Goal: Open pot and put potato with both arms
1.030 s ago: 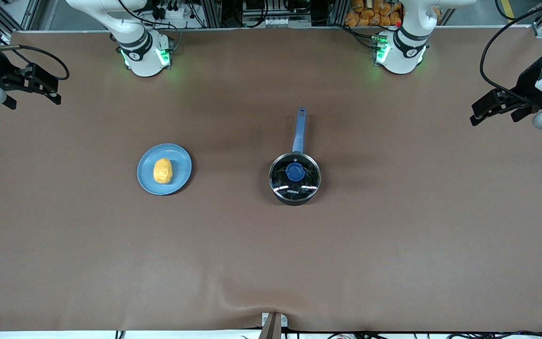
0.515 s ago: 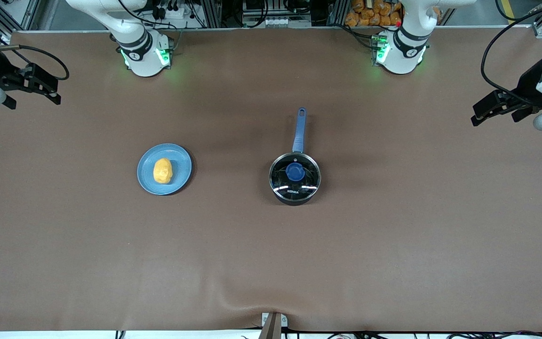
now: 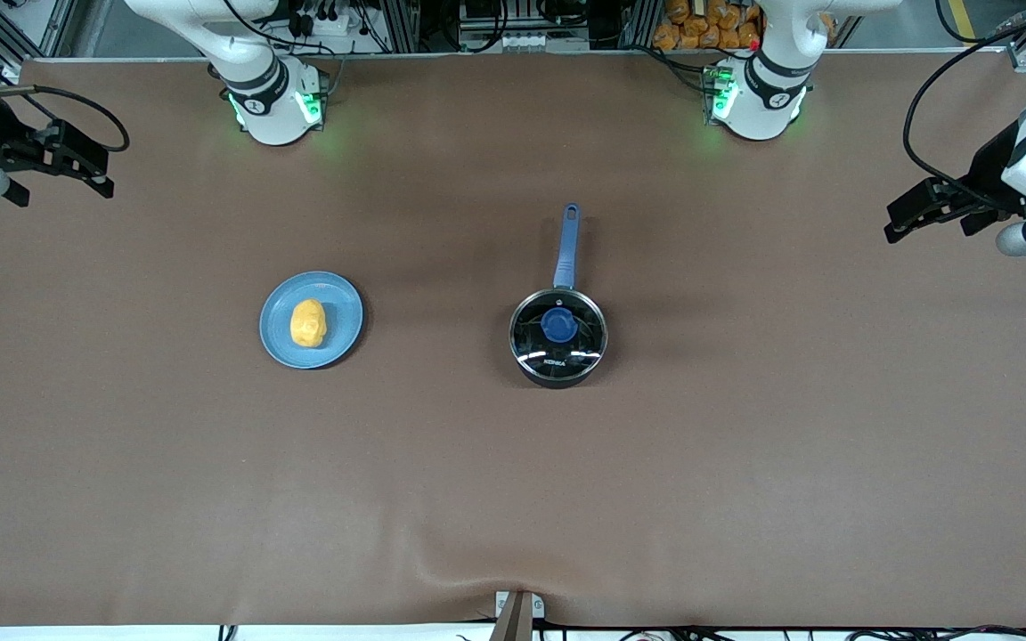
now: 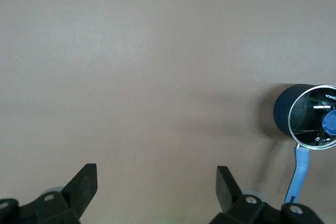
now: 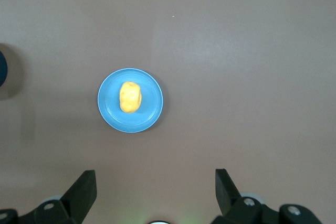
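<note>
The pot (image 3: 558, 338) sits lidded mid-table, its blue handle (image 3: 566, 245) pointing toward the arms' bases. The potato (image 3: 307, 323) lies on a blue plate (image 3: 343, 303) toward the right arm's end. Both grippers — left (image 3: 909, 218), right (image 3: 90, 174) — hang spread wide and empty over the table's ends.

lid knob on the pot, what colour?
Blue, matching the handle. The knob on the pot shows best in the front view.
</note>
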Available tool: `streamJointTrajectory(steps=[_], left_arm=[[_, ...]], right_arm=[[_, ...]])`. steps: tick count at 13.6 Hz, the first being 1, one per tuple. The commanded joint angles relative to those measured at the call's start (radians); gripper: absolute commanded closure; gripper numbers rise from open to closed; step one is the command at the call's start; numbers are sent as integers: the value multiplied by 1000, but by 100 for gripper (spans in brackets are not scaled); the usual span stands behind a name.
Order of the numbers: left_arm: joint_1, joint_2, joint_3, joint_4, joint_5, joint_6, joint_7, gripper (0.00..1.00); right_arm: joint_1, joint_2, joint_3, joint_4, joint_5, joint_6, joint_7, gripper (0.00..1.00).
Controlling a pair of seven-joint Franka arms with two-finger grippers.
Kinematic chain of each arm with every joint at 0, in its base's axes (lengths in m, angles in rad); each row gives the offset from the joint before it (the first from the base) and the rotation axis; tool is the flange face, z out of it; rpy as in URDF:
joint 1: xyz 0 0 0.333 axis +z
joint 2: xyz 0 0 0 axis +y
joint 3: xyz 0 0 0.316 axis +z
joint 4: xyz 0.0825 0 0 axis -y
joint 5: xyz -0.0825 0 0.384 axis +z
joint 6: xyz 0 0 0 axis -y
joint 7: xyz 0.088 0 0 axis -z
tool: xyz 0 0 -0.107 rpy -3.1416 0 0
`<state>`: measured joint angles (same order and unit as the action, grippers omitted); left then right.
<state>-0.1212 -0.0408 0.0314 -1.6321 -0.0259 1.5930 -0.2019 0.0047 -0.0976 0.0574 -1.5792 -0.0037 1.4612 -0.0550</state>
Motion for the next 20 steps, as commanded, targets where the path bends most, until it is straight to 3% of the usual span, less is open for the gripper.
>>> streamJointTrajectory(steps=[1, 6, 10, 12, 14, 17, 20], left_arm=[[0, -2, 2, 5, -22, -12, 18, 0], [0, -2, 1, 6, -22, -12, 16, 0], [-86, 41, -40, 5, -129, -7, -109, 0], [-162, 112, -118, 17, -126, 48, -308, 0], [-234, 220, -154, 56, -126, 103, -457, 0], [-339, 355, -151, 109, -118, 195, -597, 0], [-373, 427, -151, 109, -117, 292, -639, 0]], right_arm=[[-14, -5, 7, -1, -2, -10, -2, 0], [-12, -5, 5, -1, -1, -8, -3, 0], [-12, -5, 5, -1, -1, -8, -3, 0], [-12, -5, 5, -1, -1, -10, -3, 0], [-12, -4, 5, -1, 1, -10, -2, 0], [-12, -4, 5, -2, 1, -10, -3, 0], [-14, -4, 5, -2, 1, -10, -3, 0]])
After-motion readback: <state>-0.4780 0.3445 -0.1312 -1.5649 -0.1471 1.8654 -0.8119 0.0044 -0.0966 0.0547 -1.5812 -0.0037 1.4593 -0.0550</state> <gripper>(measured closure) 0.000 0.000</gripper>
